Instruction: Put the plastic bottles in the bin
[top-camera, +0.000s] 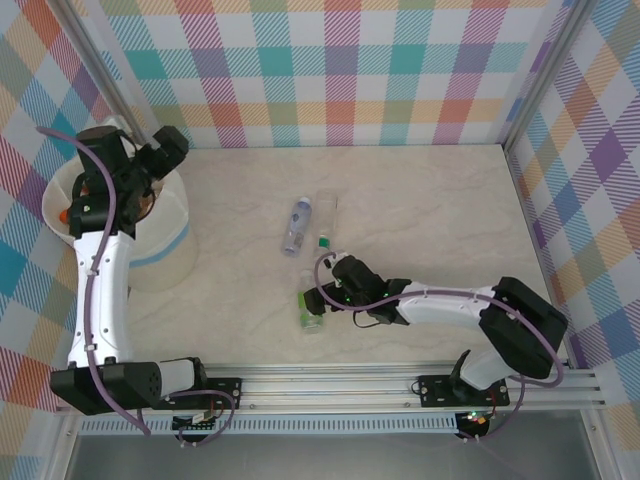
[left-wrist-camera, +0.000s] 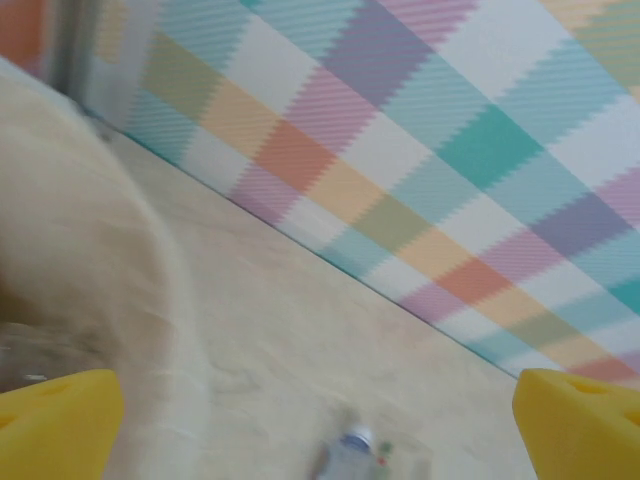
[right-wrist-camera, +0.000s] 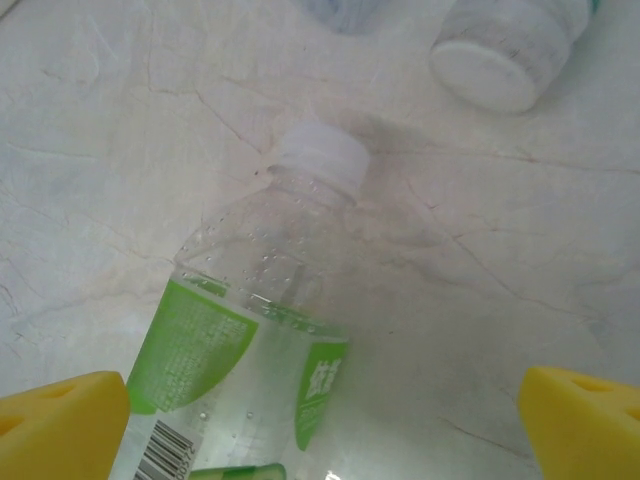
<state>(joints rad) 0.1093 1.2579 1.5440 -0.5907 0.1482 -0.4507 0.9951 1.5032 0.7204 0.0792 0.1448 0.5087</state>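
Note:
A clear bottle with a green label (right-wrist-camera: 240, 350) and a white cap lies on the table between the wide-apart yellow fingertips (right-wrist-camera: 65, 420) of my open right gripper (right-wrist-camera: 322, 425). From above, that gripper (top-camera: 318, 297) sits low over this bottle (top-camera: 312, 314). Farther back lie a blue-labelled bottle (top-camera: 296, 225) and a clear one (top-camera: 327, 212) with a green cap. My left gripper (top-camera: 170, 150) hovers over the white bin (top-camera: 165, 250) at the left. It is open and empty (left-wrist-camera: 320, 430) in a blurred view, with the bin's rim (left-wrist-camera: 90, 230) at the left.
Checked walls close the table at the back and sides. An aluminium rail (top-camera: 400, 385) runs along the near edge. An orange cap (top-camera: 63, 214) shows inside the bin. A bottle's white base (right-wrist-camera: 495, 60) lies just beyond the green-labelled one.

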